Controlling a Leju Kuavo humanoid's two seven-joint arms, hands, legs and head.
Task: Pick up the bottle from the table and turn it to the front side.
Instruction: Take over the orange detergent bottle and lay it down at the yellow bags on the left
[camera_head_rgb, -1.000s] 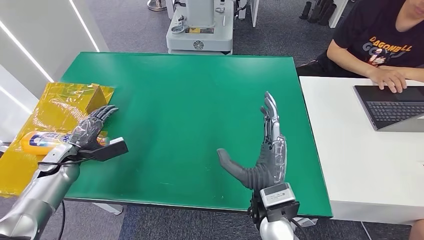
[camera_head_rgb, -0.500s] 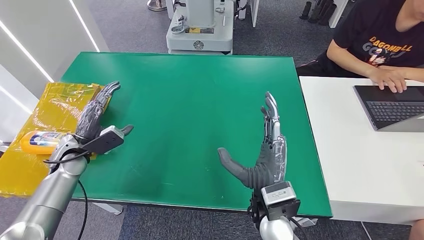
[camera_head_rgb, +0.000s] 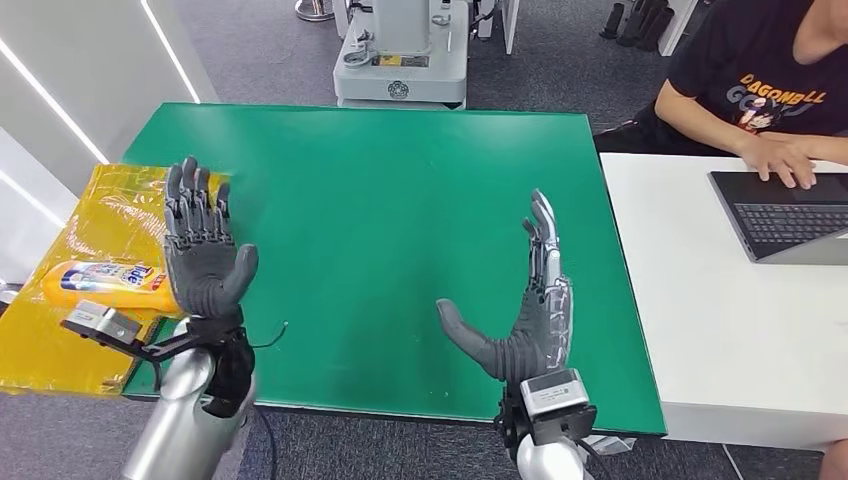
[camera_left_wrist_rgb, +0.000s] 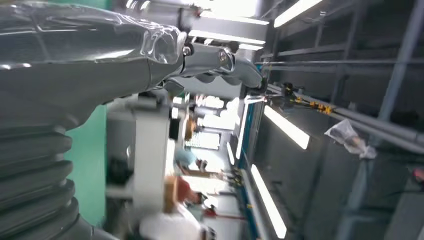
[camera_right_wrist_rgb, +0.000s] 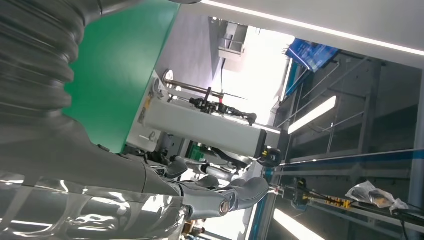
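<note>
Bottle (camera_head_rgb: 108, 284) lying flat, on the yellow package at the green table's left end. Left hand (camera_head_rgb: 203, 260) beside it, fingers spread, empty. Right hand (camera_head_rgb: 530, 300) likewise, over the table.

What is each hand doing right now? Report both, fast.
Left hand: open, fingers spread, holding nothing; the yellow bottle lies beside it.
Right hand: open, holding nothing.

Both robot hands are raised empty with fingers spread, the left hand (camera_head_rgb: 203, 255) over the green table's (camera_head_rgb: 380, 190) left edge, just beside the yellow bottle (camera_head_rgb: 108, 283) lying on crinkled yellow plastic (camera_head_rgb: 60, 340) there, the right hand (camera_head_rgb: 525, 305) above the near edge.
</note>
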